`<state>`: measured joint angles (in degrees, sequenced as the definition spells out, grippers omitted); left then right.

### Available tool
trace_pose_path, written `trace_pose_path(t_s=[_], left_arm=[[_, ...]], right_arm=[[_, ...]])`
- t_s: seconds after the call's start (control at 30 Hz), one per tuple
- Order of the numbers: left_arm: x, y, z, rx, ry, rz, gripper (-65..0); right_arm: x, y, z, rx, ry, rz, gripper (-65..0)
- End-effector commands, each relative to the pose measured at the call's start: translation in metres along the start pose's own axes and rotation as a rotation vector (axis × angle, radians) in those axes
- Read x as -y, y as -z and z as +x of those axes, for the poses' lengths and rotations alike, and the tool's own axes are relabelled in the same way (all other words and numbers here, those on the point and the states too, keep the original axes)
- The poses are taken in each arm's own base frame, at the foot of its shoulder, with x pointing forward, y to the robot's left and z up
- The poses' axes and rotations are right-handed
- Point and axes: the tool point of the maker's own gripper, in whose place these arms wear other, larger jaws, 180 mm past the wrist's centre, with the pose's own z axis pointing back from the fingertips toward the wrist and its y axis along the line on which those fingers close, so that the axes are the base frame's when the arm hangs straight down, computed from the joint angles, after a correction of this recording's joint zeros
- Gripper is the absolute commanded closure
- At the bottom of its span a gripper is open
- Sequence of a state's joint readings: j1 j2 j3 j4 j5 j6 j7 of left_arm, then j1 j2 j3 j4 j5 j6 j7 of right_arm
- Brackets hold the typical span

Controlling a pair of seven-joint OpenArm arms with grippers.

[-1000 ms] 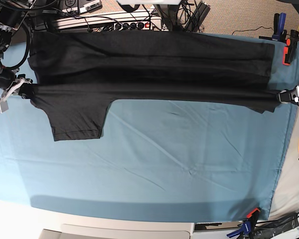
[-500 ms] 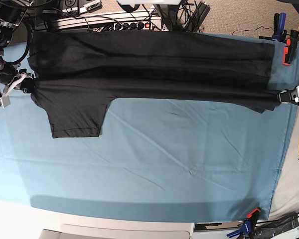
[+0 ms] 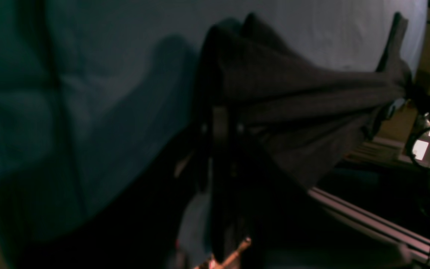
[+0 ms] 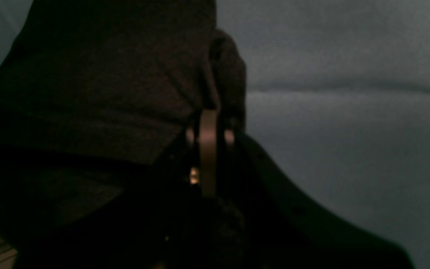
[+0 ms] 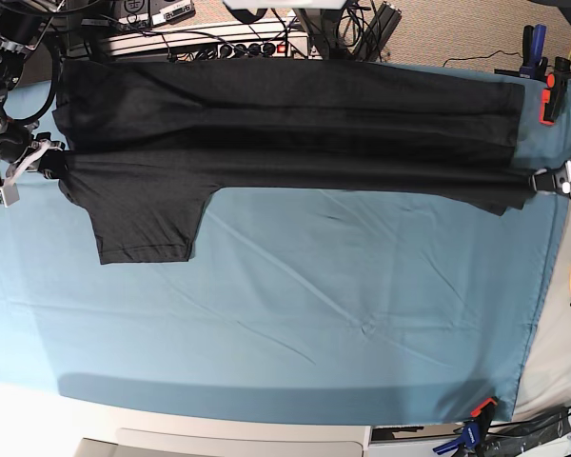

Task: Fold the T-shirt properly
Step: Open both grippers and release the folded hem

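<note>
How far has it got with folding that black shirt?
Early on, it seems. The T-shirt already looks doubled lengthwise into a long band across the blue sheet. Right now the right gripper and the left gripper each pinch one end of the front edge, pulling it taut. One sleeve sticks out unfolded, and the long band has yet to be folded shorter.

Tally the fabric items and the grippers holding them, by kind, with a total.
T-shirt: 1
Teal sheet: 1
Grippers shut on the T-shirt: 2, left gripper and right gripper
Total: 4
</note>
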<state>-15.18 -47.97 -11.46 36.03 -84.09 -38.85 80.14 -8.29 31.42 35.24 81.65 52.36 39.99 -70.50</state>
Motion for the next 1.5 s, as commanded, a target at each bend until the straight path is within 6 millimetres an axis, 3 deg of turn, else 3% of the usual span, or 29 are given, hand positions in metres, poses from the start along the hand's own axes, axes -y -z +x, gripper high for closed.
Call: trace_pose_path(t_s=[0.0, 0.73, 0.77, 0.83, 0.9, 1.0, 1.27, 1.47], left_arm=[[0.0, -0.019, 0.016, 0.042, 0.023, 0.018, 0.0], [0.001, -0.019, 0.017, 0.045, 0.027, 0.017, 0.0], [0.001, -0.019, 0.017, 0.045, 0.027, 0.017, -1.3], [0.001, -0.019, 0.017, 0.045, 0.028, 0.017, -15.4], [0.001, -0.019, 0.017, 0.045, 0.027, 0.017, -27.9], [0.001, -0.019, 0.017, 0.044, 0.027, 0.017, -32.2], [0.003, -0.02, 0.021, 0.051, 0.034, 0.015, -32.2], [0.008, -0.02, 0.026, 0.055, 0.06, 0.013, -32.0]], right_arm=[[0.008, -0.01, 0.017, 0.04, -0.031, -0.028, 0.0], [0.008, -0.01, 0.019, 0.048, -0.031, -0.027, 0.0], [0.008, -0.01, 0.019, 0.048, -0.031, -0.027, 0.0], [0.008, -0.01, 0.019, 0.048, -0.031, -0.027, -2.0], [0.008, -0.01, 0.019, 0.05, -0.031, -0.027, -12.9], [0.007, -0.011, 0.021, 0.061, -0.031, -0.026, -19.0], [0.006, -0.013, 0.049, 0.179, -0.038, -0.023, -19.1], [0.002, -0.02, 0.101, 0.308, -0.063, -0.021, -19.1]])
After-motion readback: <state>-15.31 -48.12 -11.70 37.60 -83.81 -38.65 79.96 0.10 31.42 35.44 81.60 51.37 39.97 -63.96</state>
